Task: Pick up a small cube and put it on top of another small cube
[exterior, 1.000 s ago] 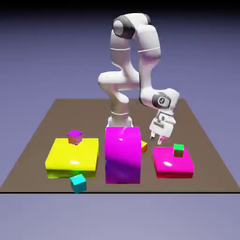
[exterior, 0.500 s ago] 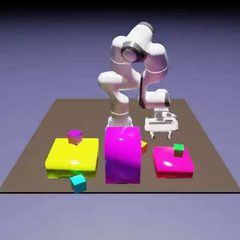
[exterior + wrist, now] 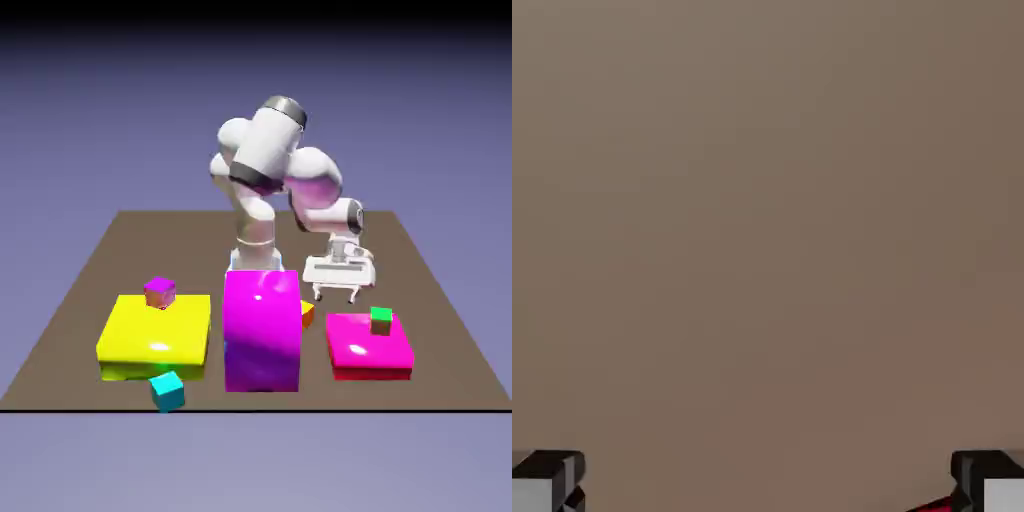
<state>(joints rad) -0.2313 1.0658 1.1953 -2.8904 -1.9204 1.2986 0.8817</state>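
Gripper [image 3: 336, 297]: fingers spread wide, with nothing held between them. In the hand view the two fingertips [image 3: 550, 480] stand at opposite sides of the bottom edge, with bare brown table surface [image 3: 762, 250] between and beyond them. A small red patch shows beside the fingertip at the lower right; too little of it is visible to identify.

Orange cube: located behind the right edge of the tall magenta block [image 3: 262, 330], as seen in the exterior view. Only part of the orange cube [image 3: 307, 314] shows; the rest is hidden by that block. The gripper is near it, toward the exterior view's right, and apart from it.

Purple-topped cube [image 3: 160, 293]: located at the far edge of the yellow block [image 3: 156, 335]. Whether it rests on the block or stands behind it cannot be told.

Green-topped cube [image 3: 381, 321]: at the far part of the low pink block [image 3: 368, 345], toward the exterior view's right side of it. Contact cannot be confirmed.

Teal cube [image 3: 167, 391]: near the table's front edge, turned at an angle, just in front of the yellow block.

Open room: a strip of bare table runs between the tall magenta block and the low pink block. A narrower strip separates the yellow block from the tall one.
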